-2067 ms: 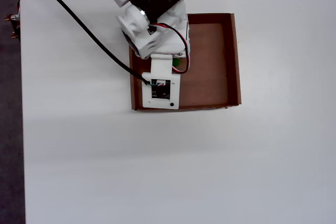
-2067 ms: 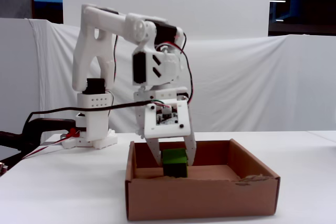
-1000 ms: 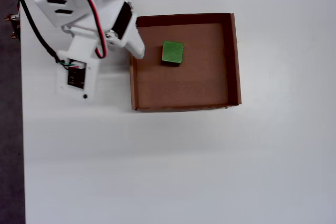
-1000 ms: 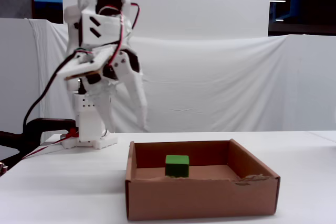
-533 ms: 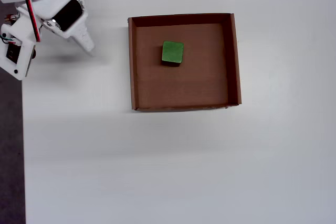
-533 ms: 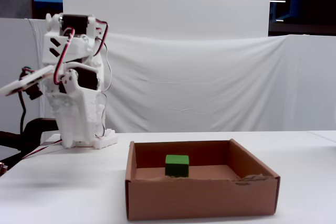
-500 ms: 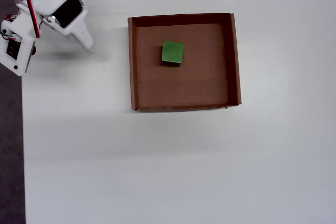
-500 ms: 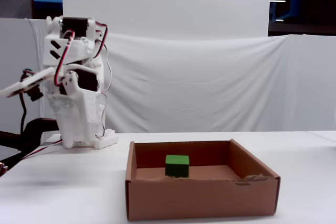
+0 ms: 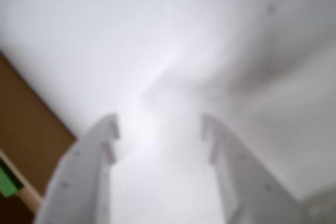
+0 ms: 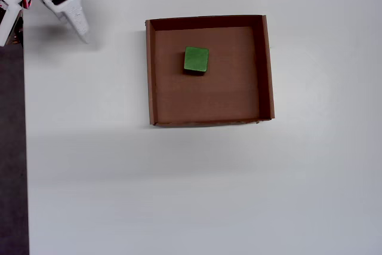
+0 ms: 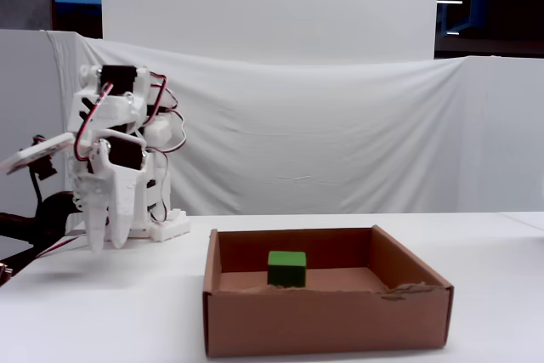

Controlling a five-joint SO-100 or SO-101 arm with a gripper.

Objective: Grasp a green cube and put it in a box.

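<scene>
White bench [image 10: 179, 195] lies bare under my hand [image 9: 157, 129] in the wrist view, and my fingers [image 9: 86, 169] stand apart with nothing between them: released, empty. In the overhead view my hand [image 10: 80, 28] hangs at the far left, near the bench's edge and well apart from the box [image 10: 151, 70]. In the fixed view it points down over the bench beside my base [image 11: 166, 229].

Further right, the box sits mid-bench, and the cube [image 10: 196, 60] rests flat on its floor, in the upper-left part as the overhead view shows it, clear of every wall. The fixed view agrees: cube [image 11: 286, 269] upright inside the box [image 11: 327, 320].

I judge the placing done; this looks like the parking step. Next I need only settle into rest, well away from the box.
</scene>
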